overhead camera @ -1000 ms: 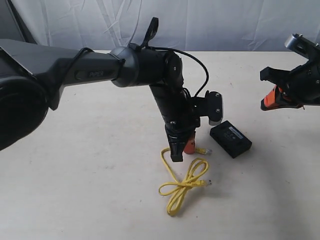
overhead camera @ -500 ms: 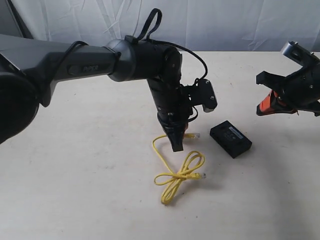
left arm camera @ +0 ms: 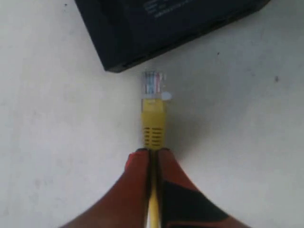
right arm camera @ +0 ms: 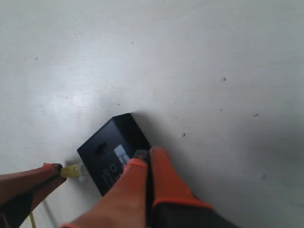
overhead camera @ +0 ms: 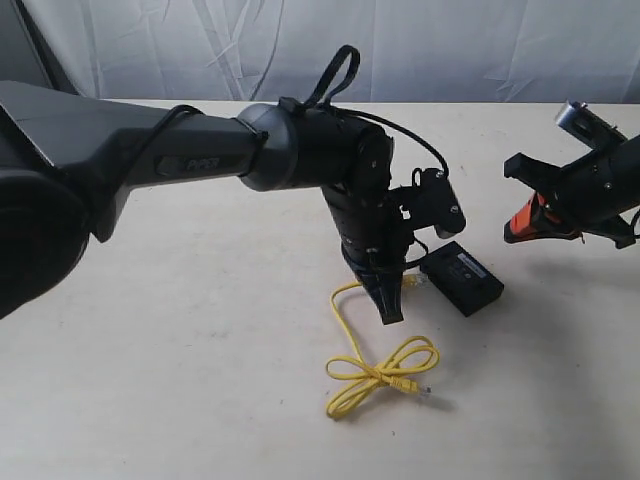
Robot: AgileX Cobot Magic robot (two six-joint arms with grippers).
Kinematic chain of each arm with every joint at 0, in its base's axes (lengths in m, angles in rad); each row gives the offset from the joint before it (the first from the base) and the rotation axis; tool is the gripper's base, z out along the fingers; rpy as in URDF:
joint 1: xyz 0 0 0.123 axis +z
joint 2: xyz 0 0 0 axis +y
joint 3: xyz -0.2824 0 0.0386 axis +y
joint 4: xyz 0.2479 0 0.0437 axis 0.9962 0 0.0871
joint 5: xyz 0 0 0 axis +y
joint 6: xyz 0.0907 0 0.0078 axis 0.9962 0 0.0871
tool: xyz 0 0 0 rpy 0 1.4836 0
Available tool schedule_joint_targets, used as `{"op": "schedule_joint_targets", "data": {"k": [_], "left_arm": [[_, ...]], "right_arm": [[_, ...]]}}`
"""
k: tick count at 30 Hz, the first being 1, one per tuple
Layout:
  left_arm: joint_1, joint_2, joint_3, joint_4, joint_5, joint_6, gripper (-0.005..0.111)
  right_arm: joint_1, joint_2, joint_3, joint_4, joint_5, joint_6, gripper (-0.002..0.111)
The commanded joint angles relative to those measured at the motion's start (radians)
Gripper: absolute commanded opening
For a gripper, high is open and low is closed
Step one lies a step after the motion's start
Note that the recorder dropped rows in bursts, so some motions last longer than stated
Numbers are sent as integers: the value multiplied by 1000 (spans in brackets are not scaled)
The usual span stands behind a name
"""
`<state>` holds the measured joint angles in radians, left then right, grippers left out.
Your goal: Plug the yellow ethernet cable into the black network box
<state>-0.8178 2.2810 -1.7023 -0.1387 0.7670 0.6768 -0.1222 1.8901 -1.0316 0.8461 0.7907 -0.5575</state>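
On the table (overhead camera: 180, 380), grips cable (left arm camera: 153, 124) behind its plug (left arm camera: 153, 83) with left end effector (left arm camera: 151, 154), tip just short of box (left arm camera: 166, 28) corner; may miss the port and butt the wall, shoving the unheld box.

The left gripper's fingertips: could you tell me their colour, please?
Orange-red fingertips, one with a black patch; clearest in the left wrist view.

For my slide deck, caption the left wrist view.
Left gripper shut on the yellow ethernet cable, its clear plug pointing at the black network box.
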Motion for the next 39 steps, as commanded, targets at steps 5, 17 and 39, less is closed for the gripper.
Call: {"op": "schedule_joint_targets", "data": {"k": [5,17,39], "left_arm": [[-13,-12,20,72,-70,-119,0],[-13,-12,20,57,-72,-119,0],[-27,-12,20,81,-104,-113,0]], "right_arm": [[-5,28,3,63,-20,-35,-1],[-5,88,3,151,-44,-92,-1],[67,109,3,191,-91,-130,-1]]}}
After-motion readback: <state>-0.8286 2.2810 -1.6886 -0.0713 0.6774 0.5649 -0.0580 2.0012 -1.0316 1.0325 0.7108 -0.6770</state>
